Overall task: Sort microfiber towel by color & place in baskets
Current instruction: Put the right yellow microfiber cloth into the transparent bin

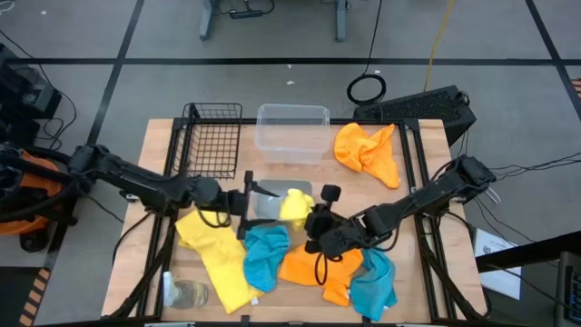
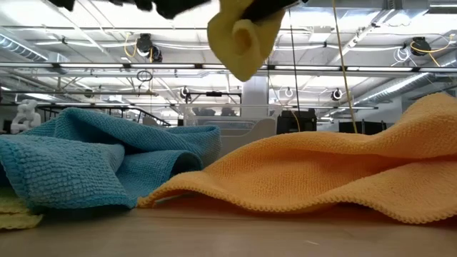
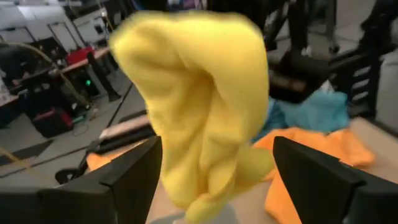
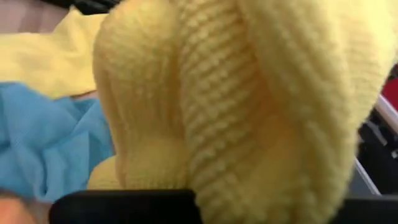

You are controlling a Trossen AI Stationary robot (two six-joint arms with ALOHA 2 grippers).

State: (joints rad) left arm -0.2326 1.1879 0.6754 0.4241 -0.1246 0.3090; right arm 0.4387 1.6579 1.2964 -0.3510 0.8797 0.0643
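We cannot see the small grey tray [image 1: 261,202] whole from above: the bunched yellow microfiber towel [image 1: 295,206] hangs over one end and the left gripper [image 1: 249,193] covers part of the other. In the right wrist view that towel fills almost everything, so the right gripper [image 1: 317,221] hardly shows there; from above, its fingers are pressed together, pinching the yellow towel, which hangs lifted clear of the table in the low view. The left arm reaches in level from the left, its 2 fingers [image 3: 127,177] spread on either side of the towel without gripping. The right arm stretches in from the far right edge. The black wire-mesh basket [image 1: 211,138] and clear plastic tub [image 1: 291,132] stand behind.
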